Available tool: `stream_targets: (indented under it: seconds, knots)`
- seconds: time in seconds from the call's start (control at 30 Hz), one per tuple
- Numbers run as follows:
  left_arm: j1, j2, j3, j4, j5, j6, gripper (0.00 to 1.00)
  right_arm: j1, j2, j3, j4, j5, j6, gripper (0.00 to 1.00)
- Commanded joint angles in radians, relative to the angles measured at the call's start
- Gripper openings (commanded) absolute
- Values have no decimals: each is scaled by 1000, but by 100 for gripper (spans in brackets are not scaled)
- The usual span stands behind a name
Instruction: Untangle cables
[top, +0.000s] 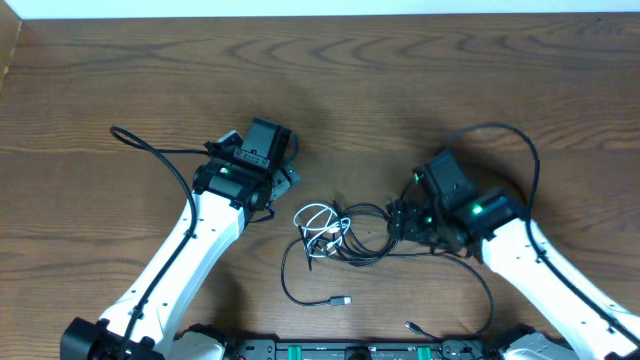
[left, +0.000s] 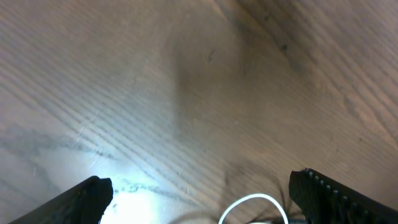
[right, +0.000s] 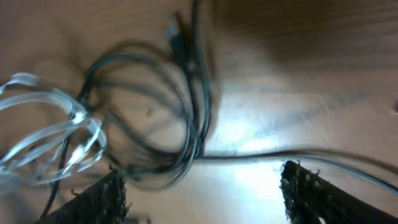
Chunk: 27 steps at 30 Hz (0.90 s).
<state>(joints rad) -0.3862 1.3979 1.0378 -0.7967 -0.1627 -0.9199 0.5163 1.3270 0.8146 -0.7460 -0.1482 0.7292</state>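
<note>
The cables lie in one tangle at the table's middle front. A white cable (top: 317, 222) is coiled on the left of it, and black cables (top: 362, 243) loop through and to the right of it. One black plug end (top: 341, 301) lies toward the front. My left gripper (top: 288, 180) is open just up-left of the white coil; in the left wrist view a white loop (left: 252, 202) shows between its fingers (left: 87, 199). My right gripper (top: 399, 220) is open at the tangle's right side. The right wrist view has the black loops (right: 183, 124) and white cable (right: 43, 130) ahead of the open gripper (right: 202, 199).
Thick black arm wires (top: 150, 150) (top: 522, 140) arc behind the left arm and over the right arm. A black rail (top: 350, 350) runs along the table's front edge. A second black plug end (top: 412, 327) lies near it.
</note>
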Motion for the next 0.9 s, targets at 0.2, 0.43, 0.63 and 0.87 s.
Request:
stream_targets:
  seconds: [0.2, 0.43, 0.63, 0.87]
  knots:
    - [4, -12, 0, -3, -6, 1, 96, 64, 110, -181, 366, 97, 175, 63]
    - [4, -12, 0, -3, -6, 2, 96, 63, 256, -173, 491, 52, 151, 11]
    - [4, -12, 0, -4, -6, 2, 96, -42, 249, -60, 657, 41, 3, 1]
    - [4, -12, 0, -11, -6, 2, 96, -124, 249, 156, 613, 38, -161, 1]
